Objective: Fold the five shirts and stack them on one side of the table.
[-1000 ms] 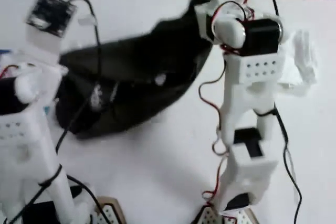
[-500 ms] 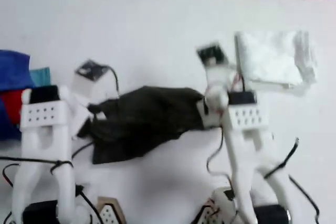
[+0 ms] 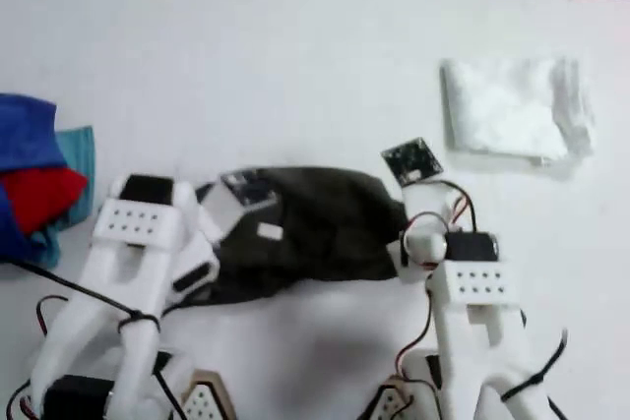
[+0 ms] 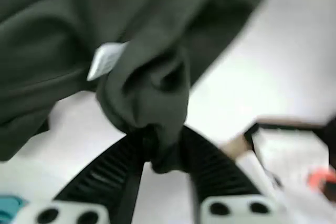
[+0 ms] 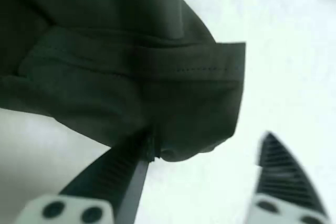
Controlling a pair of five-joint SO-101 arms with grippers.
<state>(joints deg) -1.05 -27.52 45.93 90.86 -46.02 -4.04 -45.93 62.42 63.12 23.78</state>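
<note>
The soft dark shirt (image 3: 315, 228) lies crumpled on the white tabletop (image 3: 246, 56). My left jaws pinch a bunched fold; right jaws sit apart at its hem.

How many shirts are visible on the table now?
5: dark shirt mid-table, folded white shirt at right, blue shirt, red shirt, teal shirt piled at left edge, partly cut off.

Nothing legible — tag (image 4: 107, 59) on shirt (image 4: 52, 35) seemingly blank.

Bright, even light washes the white table (image 3: 295, 36) almost blank; the dark shirt (image 3: 325, 223) throws only a soft, faint shadow.
</note>
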